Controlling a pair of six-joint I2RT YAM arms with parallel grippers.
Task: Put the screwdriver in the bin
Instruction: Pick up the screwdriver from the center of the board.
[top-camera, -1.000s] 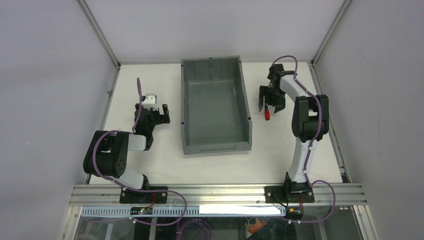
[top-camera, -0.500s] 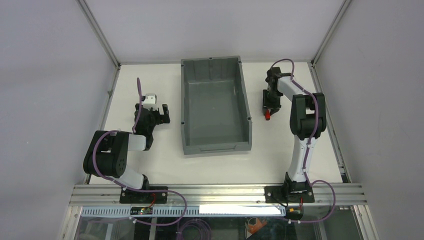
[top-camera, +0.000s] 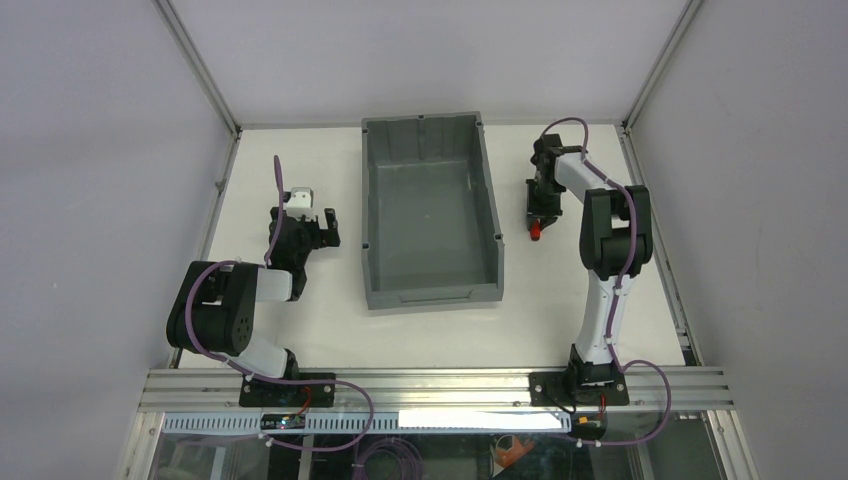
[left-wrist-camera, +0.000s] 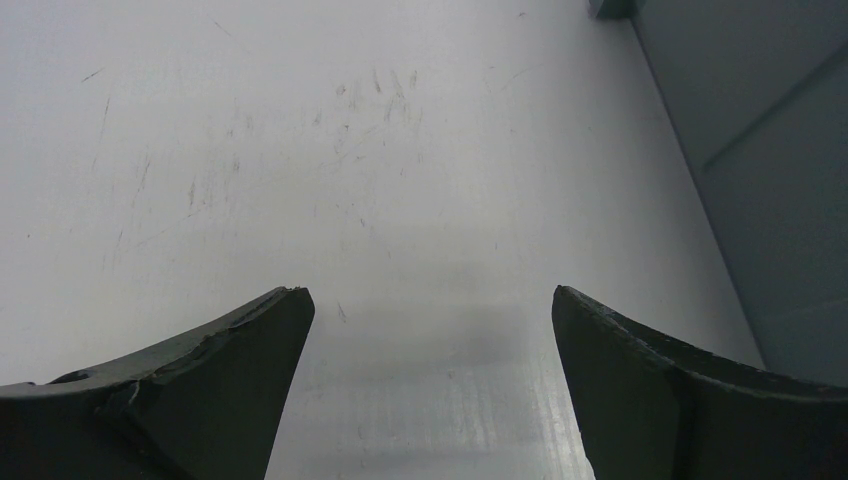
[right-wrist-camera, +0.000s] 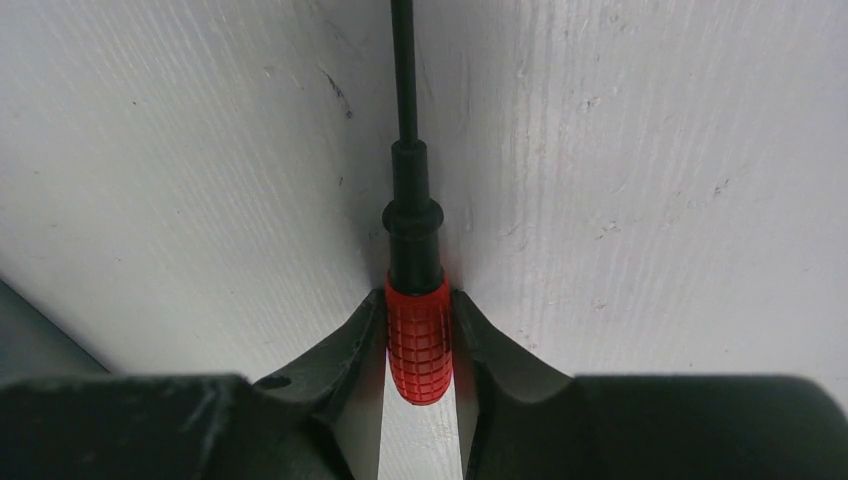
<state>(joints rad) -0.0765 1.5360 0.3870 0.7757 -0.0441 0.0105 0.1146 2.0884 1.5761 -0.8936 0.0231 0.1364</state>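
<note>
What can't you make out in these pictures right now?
- Right wrist view: the tip of the small red-handled screwdriver runs off the top edge.
- Top view: the right pincer covers its black shaft.
- Left wrist view: the large grey plastic bin is cut by the right edge.

We see the screwdriver with a red plastic handle moulded in a fine grid, rough-looking, and a smooth, matt black shaft. The table is white and lightly scratched, with a dull sheen. The bin looks like smooth, matt grey plastic. The left gripper has matt black fingers, one chipped at its edge. The rail is ribbed bare metal.
</note>
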